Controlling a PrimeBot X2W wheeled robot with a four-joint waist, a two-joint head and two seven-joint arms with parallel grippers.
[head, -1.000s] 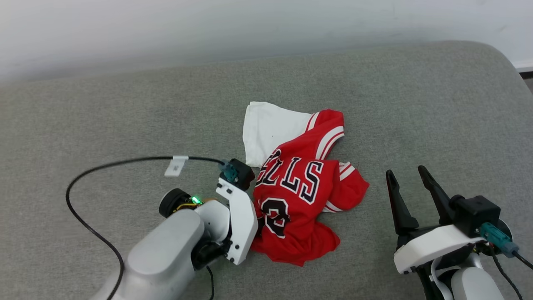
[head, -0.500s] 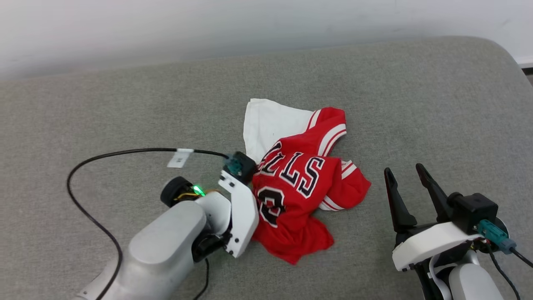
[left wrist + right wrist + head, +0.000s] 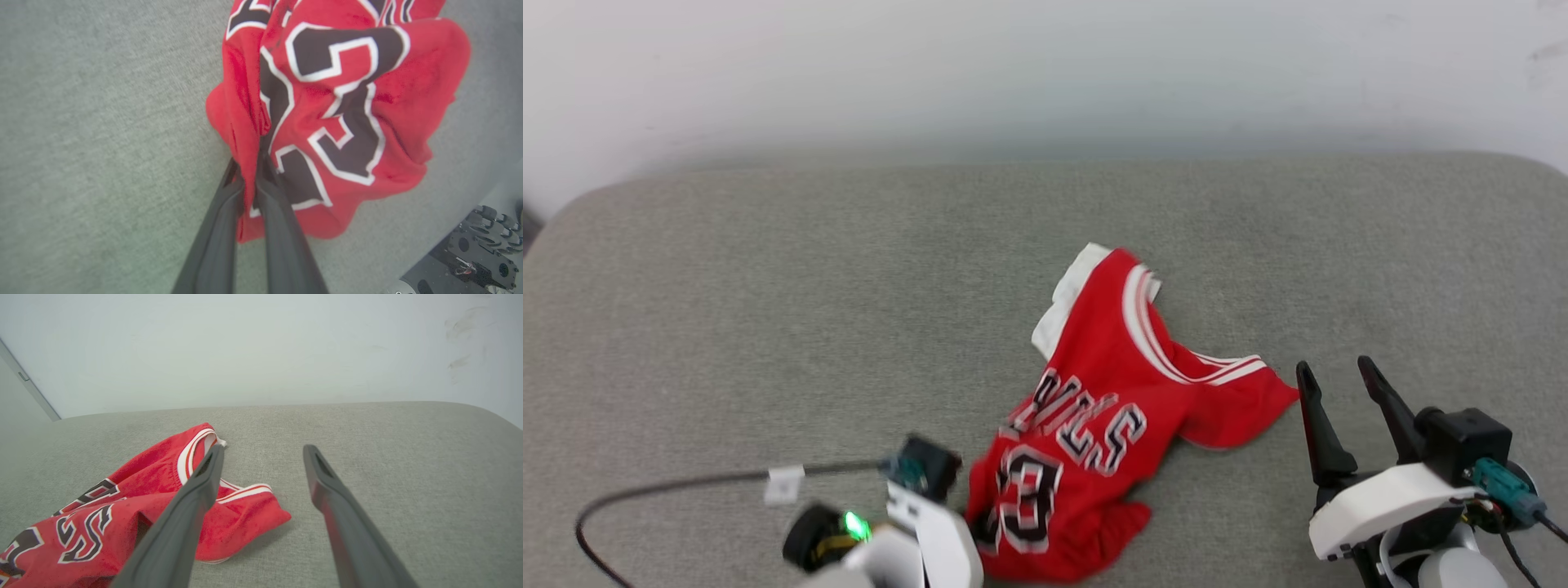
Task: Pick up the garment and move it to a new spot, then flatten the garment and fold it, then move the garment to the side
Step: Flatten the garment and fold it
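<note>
Left gripper [image 3: 248, 161] at 7 o'clock has its jaws clamped on the red jersey [image 3: 1111, 392], which is crumpled on the grey cushion [image 3: 768, 286] toward 5 o'clock. Right gripper [image 3: 1335, 365] hangs at 4 o'clock, jaws wide apart, empty.

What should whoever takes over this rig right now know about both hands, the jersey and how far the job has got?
Left hand: shut on a fold of the garment, beside the number.
Right hand: open, holding nothing, beside the garment's right edge.
Garment: crumpled, lettering side up, lying on the grey cushion.
Done: the grip is made.
Left: carry it to a new spot, flatten it, fold it, move it aside.
</note>
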